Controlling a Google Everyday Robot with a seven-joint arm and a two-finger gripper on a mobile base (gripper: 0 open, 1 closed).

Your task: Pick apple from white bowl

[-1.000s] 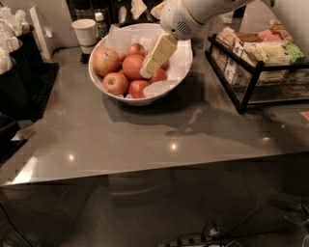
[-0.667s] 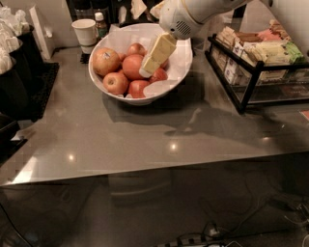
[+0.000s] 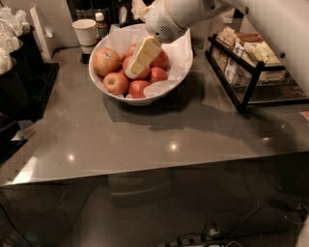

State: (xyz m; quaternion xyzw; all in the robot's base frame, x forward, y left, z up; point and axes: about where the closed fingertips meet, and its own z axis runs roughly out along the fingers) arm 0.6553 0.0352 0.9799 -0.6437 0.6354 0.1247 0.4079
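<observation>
Claw: pale, slanted down toward 7 o'clock from the white arm; tip low over the middle of the fruit pile. Wide or narrow: cannot tell.
Below tip: red apple, deeper in colour than the target; touching or just clear, cannot tell.
Apple: large, yellow-orange with red blush, light sticker on its upper side; at 9 o'clock in the white bowl, close to the rim, just beside the tip. Not held.
Neighbours: more red apples at 6 and 3 o'clock of the pile, packed against each other and the target.
Risk 1, wrong fruit: closing here likely to take the red one under the tip; cause, tip centred on the pile rather than over the stickered fruit.
Risk 2, roll: round smooth skin, crowded pile; off-centre pinch likely to squirt the target toward the rim or shift the rest.
Risk 3, paper: loose white lining under the fruit; could slide, or catch and lift along.
Risk 4, bowl skid: sideways push toward 9 o'clock could slide it on the smooth grey table toward the paper cup and small bottle at 11 o'clock.
Risk 5, rack: black wire rack of packets at 3 o'clock, near the arm; wide swing on the lift could clip it.
</observation>
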